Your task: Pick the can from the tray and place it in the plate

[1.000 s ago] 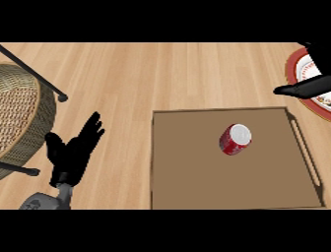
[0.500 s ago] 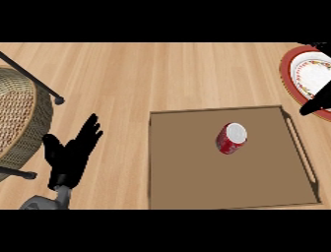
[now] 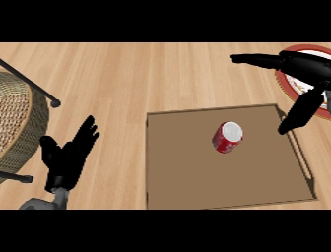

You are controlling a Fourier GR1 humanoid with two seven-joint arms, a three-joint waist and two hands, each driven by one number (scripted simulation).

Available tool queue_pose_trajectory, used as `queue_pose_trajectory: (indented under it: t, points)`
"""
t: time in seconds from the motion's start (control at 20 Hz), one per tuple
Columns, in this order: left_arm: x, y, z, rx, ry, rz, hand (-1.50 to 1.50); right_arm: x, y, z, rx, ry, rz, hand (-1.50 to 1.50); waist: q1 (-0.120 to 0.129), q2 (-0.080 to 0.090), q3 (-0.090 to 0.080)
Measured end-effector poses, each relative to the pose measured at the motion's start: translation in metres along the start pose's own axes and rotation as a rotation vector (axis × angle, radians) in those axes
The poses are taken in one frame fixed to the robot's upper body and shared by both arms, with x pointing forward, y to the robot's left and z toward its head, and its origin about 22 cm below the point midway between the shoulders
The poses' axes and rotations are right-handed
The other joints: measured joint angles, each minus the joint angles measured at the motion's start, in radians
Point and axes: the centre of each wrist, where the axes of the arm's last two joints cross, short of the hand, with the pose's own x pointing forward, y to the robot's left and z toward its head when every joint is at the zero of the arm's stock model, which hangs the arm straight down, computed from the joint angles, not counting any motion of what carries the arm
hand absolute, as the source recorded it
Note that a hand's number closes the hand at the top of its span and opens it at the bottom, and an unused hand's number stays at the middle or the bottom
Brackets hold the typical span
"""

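Brown tray point(image 3: 197, 182) sits on the wooden worktop point(image 3: 139, 83), centre-right. It holds one thing, the red can point(image 3: 227, 138), in the upper middle of the tray floor with its silver end towards the view, touching no wall. Plate point(image 3: 286, 83), red rim and white centre, is at upper right beyond the tray's far right corner and partly hidden by the right hand, so its contents cannot be fully read. Wicker basket point(image 3: 8, 113) is at the far left, with a black bar point(image 3: 21, 78) crossing above its rim. Right hand point(image 3: 315, 70) is spread wide and holds nothing: fingers point left over bare worktop, thumb points down over the tray's right edge, near the can but apart from it. Left hand point(image 3: 66, 160) is open with fingers up, resting at lower left between basket and tray. Versus half a second ago, the right hand has come in from the right edge off the plate area, reaching further left and down towards the tray. Can, tray and left hand are unchanged in place.
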Motion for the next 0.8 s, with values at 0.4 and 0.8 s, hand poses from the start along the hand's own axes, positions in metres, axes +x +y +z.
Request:
queue_pose_trajectory:
  t: [0.4,0.8]
  points:
    - [-0.003,0.008,-0.001,-0.004,-0.010,0.004,0.00,0.020,0.034,-0.015,0.062,0.069,0.060,-1.50,-0.003,0.000,0.000]
    - [-0.001,0.001,0.001,-0.007,-0.012,0.001,0.00,0.020,0.062,-0.017,0.119,0.090,0.046,-1.50,-0.001,0.001,-0.001]
